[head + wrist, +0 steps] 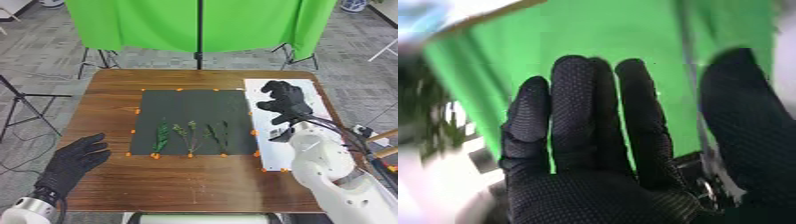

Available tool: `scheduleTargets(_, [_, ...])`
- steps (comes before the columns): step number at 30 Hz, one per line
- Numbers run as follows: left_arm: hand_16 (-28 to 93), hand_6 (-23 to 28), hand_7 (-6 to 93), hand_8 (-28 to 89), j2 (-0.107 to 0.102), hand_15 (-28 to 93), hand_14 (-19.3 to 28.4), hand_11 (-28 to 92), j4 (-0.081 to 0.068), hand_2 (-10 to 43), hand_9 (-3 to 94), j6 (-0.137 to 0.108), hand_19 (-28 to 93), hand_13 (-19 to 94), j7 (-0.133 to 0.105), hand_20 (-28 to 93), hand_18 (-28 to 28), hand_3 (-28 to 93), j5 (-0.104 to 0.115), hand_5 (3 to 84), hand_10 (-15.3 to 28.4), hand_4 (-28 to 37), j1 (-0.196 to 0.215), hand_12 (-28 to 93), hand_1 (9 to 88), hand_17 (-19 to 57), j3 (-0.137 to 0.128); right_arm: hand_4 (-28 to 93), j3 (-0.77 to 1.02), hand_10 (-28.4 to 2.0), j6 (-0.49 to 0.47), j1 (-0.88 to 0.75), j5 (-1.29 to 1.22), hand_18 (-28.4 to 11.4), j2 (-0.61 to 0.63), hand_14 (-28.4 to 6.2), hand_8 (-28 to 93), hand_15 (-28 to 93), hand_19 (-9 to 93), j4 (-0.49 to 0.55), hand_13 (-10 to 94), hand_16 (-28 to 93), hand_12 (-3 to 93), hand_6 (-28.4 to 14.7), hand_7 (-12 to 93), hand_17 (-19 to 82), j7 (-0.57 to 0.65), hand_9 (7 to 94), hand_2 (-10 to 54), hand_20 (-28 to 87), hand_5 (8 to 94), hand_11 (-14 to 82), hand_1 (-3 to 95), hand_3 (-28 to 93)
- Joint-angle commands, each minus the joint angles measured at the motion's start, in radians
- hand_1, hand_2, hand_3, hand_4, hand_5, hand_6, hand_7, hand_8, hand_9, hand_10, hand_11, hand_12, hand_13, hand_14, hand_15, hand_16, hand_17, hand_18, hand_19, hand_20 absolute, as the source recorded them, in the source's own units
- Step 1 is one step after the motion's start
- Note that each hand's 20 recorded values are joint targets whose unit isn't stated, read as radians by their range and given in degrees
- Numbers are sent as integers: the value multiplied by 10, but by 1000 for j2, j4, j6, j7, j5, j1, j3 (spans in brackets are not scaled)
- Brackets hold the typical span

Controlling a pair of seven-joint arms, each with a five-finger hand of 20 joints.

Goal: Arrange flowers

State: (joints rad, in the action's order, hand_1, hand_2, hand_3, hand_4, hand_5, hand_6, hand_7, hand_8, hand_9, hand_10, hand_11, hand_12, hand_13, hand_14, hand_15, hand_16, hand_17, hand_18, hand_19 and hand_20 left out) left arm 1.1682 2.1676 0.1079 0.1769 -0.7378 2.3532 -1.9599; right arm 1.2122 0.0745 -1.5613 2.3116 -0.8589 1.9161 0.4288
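Observation:
In the head view, my right hand (pixel 289 102) is over the white board at the table's right side, its fingers loosely bent and holding nothing. Its fingers stand nearly straight in the right wrist view, where the hand (pixel 593 195) has its thumb apart. My left hand (pixel 78 157) is at the table's left edge, relaxed and empty. On the dark mat (pixel 173 105) lie a broad green leaf stem (pixel 162 137), a branching sprig with small pale tips (pixel 192 135) and thin dark green stems (pixel 216 137), side by side.
The white board (pixel 274 150) lies right of the mat on the wooden table (pixel 187 185). Small orange markers (pixel 155 156) line the mat and board. Behind the table hangs a green cloth (pixel 142 25) on a stand.

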Motion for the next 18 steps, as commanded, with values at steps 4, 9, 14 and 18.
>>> scheduleTargets(4, [-73,65,312,-155,2,560,177,402,-1,63,315,1,619,258,-3,29,232,763,-3,357,156,-277,13,134,256,-61,-11,-283,7,-108,-75,-47,77,-167,134,-91,-234,750,810,-88,392,182,223,-35,430,234,24,356,-95,424,387,486,314,879])
scheduleTargets(9, [-73,65,313,-155,-1,560,177,401,-3,63,315,2,619,258,0,29,232,765,-2,356,157,-277,9,134,255,-61,-9,-283,-32,-104,-57,-34,97,-166,142,-87,-232,746,808,-129,416,179,214,-36,416,238,32,369,-95,425,393,469,320,877])
scheduleTargets(14, [-72,65,313,-154,0,560,178,401,-4,63,315,4,619,258,0,29,232,764,-2,356,157,-276,9,134,255,-61,-10,-283,-71,-110,-30,-9,103,-165,137,-82,-220,749,815,-166,446,181,217,-45,409,252,45,372,-95,425,382,478,326,880])
scheduleTargets(18, [-73,63,314,-154,-3,559,177,401,-1,63,315,3,619,258,0,29,231,763,-1,356,157,-276,10,134,255,-61,-13,-283,-113,-109,23,16,115,-162,136,-65,-225,729,821,-202,505,208,214,-35,421,265,56,415,-95,421,396,492,342,877])
